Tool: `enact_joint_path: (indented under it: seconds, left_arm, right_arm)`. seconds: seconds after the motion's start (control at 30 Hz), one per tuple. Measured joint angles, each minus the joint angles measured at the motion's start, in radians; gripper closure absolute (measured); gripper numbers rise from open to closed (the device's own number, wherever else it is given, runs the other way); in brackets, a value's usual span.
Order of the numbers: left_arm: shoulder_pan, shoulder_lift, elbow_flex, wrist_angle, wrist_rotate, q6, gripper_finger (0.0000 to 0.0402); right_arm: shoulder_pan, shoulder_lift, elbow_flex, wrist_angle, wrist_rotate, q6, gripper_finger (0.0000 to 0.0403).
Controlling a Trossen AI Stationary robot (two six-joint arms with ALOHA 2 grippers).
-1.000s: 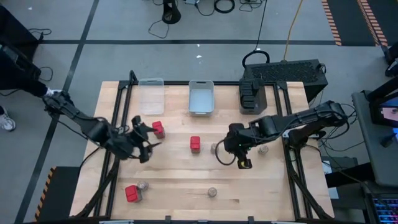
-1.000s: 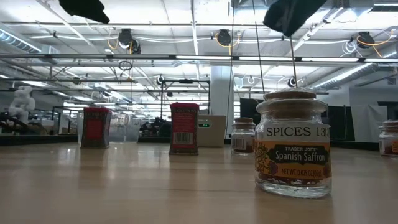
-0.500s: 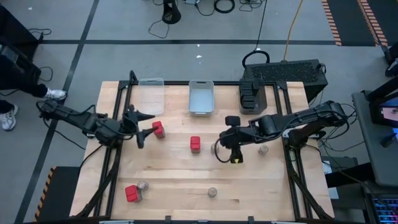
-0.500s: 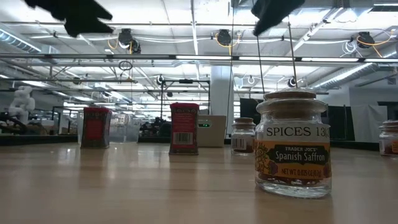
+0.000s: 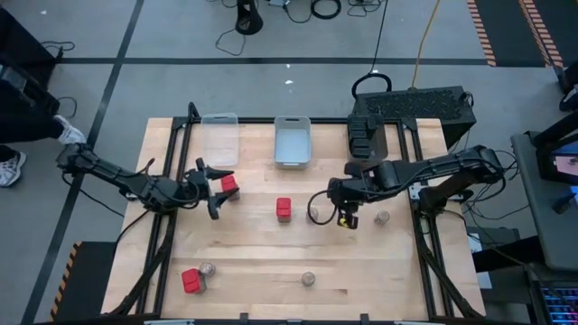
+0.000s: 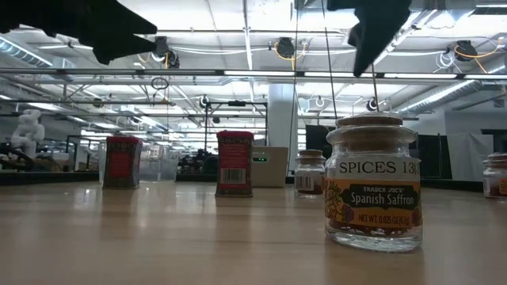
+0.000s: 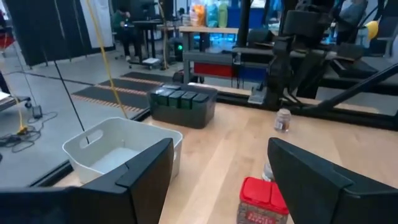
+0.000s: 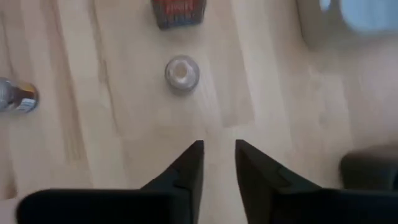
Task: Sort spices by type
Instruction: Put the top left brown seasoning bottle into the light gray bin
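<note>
On the table's middle: right gripper [image 8: 217, 163], jaws slightly parted and empty, moving above bare table between two round jars [image 8: 181, 73], likely for pickup. Left gripper [image 5: 209, 181], jaws spread and empty, beside a red box [image 5: 229, 186]. Spices lie scattered, unsorted.

A light butcher-block wooden table top [image 5: 271, 262] on a black metal frame stands on a grey concrete floor [image 5: 181, 36] crossed by dark painted lines. At twelve o'clock from the table, black coiled cables [image 5: 325, 9] lie on the floor; a yellow cable [image 5: 424, 41] runs towards one o'clock, where orange-and-black striped hazard tape [image 5: 483, 32] marks the floor. At nine o'clock a person's white shoe [image 5: 11, 171] shows. Across the table, the room has a white ceiling with long fluorescent strip lights [image 6: 238, 74], hanging black cameras [image 6: 285, 47], a pale square column [image 6: 281, 119] and dark metal shelving [image 6: 238, 119].
</note>
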Motion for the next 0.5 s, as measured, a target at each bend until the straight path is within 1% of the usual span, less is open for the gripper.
enact_joint_path:
  seconds: [0.07,0.2,0.33,0.43,0.5]
  left_arm:
    - [0.0,0.002,0.0,-0.005,0.0,-0.003,0.0135]
    - [0.0,0.018,0.0,-0.01,0.003,-0.009,0.0135]
    - [0.0,0.042,0.0,-0.008,0.071,-0.011,0.0135]
    - [0.0,0.063,0.0,-0.007,0.105,-0.011,0.0135]
    - [0.0,0.079,0.0,-0.007,0.107,-0.011,0.0135]
  right_arm:
    - [0.001,0.0,0.0,-0.011,-0.018,0.04,0.0305]
    - [0.001,0.0,0.0,-0.036,-0.017,0.086,0.0263]
    - [0.003,0.001,0.0,-0.158,-0.014,0.223,0.0232]
    - [0.015,0.001,-0.013,-0.259,0.028,0.324,0.0215]
    - [0.018,0.001,-0.044,-0.249,0.059,0.335,0.0206]
